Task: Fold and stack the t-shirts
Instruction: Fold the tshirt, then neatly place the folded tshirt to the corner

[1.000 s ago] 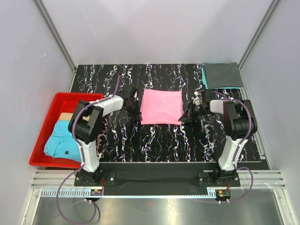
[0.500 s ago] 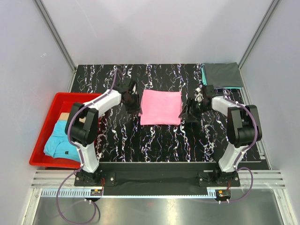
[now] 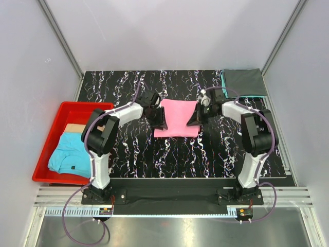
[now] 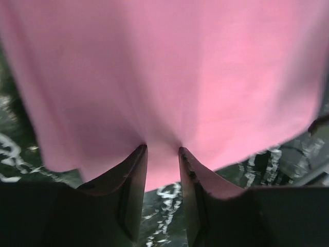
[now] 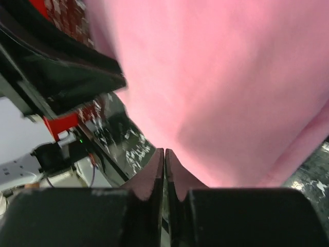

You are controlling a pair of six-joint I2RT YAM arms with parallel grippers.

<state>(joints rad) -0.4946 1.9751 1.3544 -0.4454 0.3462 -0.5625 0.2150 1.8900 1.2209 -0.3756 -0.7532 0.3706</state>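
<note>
The bright pink t-shirt [image 3: 177,122] lies folded as a rectangle in the middle of the black marbled table. My left gripper [image 3: 160,119] is at its left edge and my right gripper [image 3: 195,118] at its right edge. In the left wrist view my left gripper [image 4: 162,149] has its jaws narrowly apart, with the pink cloth [image 4: 169,67] beneath the tips. In the right wrist view my right gripper [image 5: 164,150] is pressed shut at the edge of the pink cloth [image 5: 226,77]. A dark grey t-shirt [image 3: 245,82] lies folded on a teal one [image 3: 224,82] at the back right.
A red bin [image 3: 50,135] at the left holds a light blue t-shirt [image 3: 69,154] with a small dark mark. Grey walls and metal posts enclose the table. My left arm [image 5: 56,72] shows across the cloth in the right wrist view.
Both grippers have moved inward from beside the pink t-shirt onto its left and right edges, and the left one has opened slightly.
</note>
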